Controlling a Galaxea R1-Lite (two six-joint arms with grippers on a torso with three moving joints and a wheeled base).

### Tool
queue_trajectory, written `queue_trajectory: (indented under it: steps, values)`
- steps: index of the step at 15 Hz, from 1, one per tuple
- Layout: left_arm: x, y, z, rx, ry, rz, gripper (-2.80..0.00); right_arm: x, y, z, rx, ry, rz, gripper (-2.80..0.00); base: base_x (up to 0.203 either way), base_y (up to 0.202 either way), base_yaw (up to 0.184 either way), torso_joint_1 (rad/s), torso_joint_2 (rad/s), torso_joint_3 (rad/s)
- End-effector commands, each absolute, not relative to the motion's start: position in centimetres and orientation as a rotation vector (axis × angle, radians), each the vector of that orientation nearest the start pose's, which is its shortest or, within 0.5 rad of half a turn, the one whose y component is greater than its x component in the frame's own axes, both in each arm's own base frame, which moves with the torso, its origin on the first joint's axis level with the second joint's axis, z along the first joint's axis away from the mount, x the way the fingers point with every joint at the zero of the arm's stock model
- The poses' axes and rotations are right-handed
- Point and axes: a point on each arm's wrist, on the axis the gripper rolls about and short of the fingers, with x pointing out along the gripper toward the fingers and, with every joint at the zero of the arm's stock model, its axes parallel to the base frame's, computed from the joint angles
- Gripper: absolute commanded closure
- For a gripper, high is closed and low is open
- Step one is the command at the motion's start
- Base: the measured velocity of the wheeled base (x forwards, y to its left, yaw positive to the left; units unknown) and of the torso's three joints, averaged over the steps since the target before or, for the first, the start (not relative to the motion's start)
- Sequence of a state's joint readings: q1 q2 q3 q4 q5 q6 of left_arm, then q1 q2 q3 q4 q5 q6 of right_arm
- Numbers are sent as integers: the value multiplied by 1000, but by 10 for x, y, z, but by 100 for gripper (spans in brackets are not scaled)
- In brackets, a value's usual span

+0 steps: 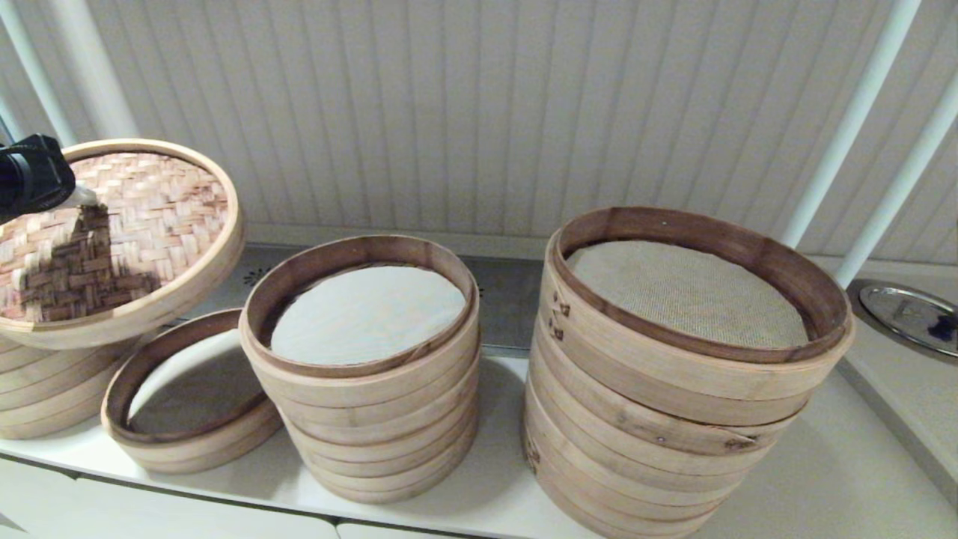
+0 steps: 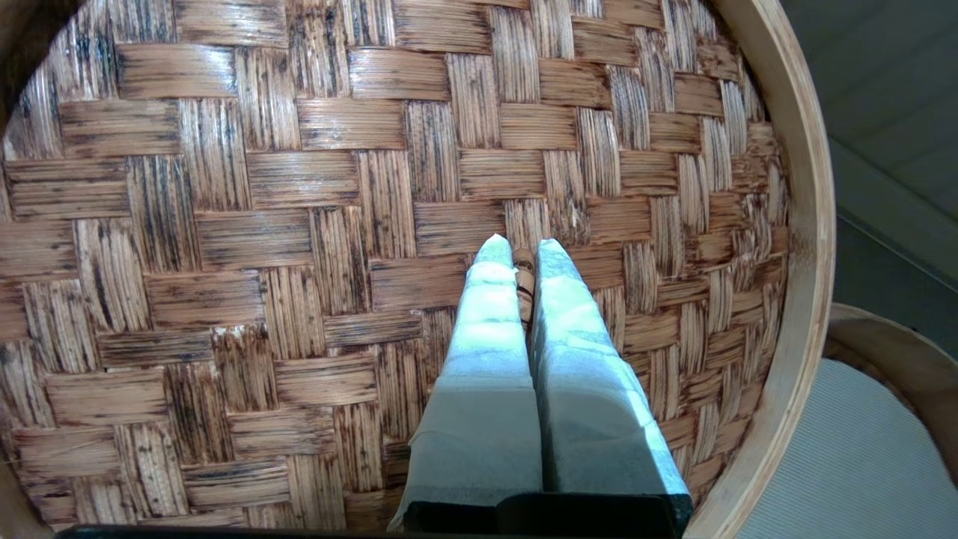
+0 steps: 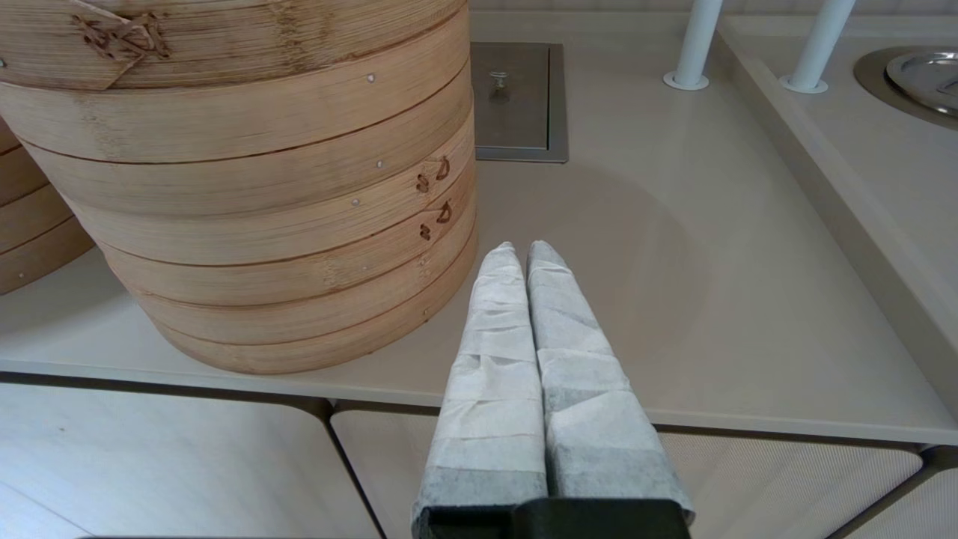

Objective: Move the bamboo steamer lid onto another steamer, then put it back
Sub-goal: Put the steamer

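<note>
A pale beige counter (image 1: 823, 464) runs below a wall of ribbed cream panels (image 1: 464, 112), with two white poles (image 1: 861, 120) rising at the robot's right and a round metal lid (image 1: 909, 314) set into the raised ledge beyond them. The left gripper (image 2: 521, 258), its black body entering at the far left of the head view, has its white-wrapped jaws pinched narrow on the small loop knob (image 2: 524, 273) of the round bamboo steamer lid with the brown basket-weave top and pale rim band (image 1: 150, 217), which hangs tilted over the leftmost stack of bamboo steamers (image 1: 45, 397); whether its low edge touches that stack cannot be told. Just beside and partly under its rim sits the single shallow bamboo steamer ring with a dark inner rim and white liner (image 1: 191, 404), uncovered, half its liner in shadow. Touching that ring on its right stands a mid-height stack of bamboo steamers with a white liner on top (image 1: 367, 374), and further right, apart from it, the widest and tallest stack with a grey mesh liner (image 1: 673, 374). The leftmost stack is cut off by the frame and mostly hidden by the lid. The right gripper (image 3: 522, 251) is out of the head view; its own camera shows the jaws pressed together on nothing, low at the counter's front edge beside the widest stack, with a square metal hatch (image 3: 516, 97) behind
</note>
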State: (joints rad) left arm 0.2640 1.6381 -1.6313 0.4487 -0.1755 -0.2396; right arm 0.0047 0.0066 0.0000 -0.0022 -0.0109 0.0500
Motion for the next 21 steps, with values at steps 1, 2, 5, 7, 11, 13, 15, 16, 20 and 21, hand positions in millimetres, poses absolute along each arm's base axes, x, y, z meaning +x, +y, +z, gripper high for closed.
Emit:
queue_trajectory:
  steps: [1,2,5,7,11,13,15,16,20,21]
  values:
    - [274,65,337,-329,411,123,0,-22,0,75,51,6,-5,0,0,0,0,0,0,0]
    - [274,63,338,-326,410,115,0,-22,0,75,51,6,-6,0,0,0,0,0,0,0]
    - [268,54,346,-321,412,86,0,-22,0,75,51,6,-5,0,0,0,0,0,0,0]
    - [266,42,354,-317,413,52,0,-22,0,75,51,6,-6,0,0,0,0,0,0,0]
    - [265,20,362,-331,457,-17,0,-22,0,75,51,7,-6,0,0,0,0,0,0,0]
    - [271,9,361,-337,493,-50,0,-22,0,75,51,6,-6,0,0,0,0,0,0,0]
    - [274,-1,359,-337,535,-89,0,-22,0,75,51,6,-6,0,0,0,0,0,0,0]
    - [274,-8,358,-333,558,-109,0,-22,0,75,51,6,-5,0,0,0,0,0,0,0]
    - [284,-36,350,-314,625,-193,0,-22,0,75,51,7,-6,0,0,0,0,0,0,0]
    - [287,-41,347,-313,640,-206,0,-22,0,75,51,6,-6,0,0,0,0,0,0,0]
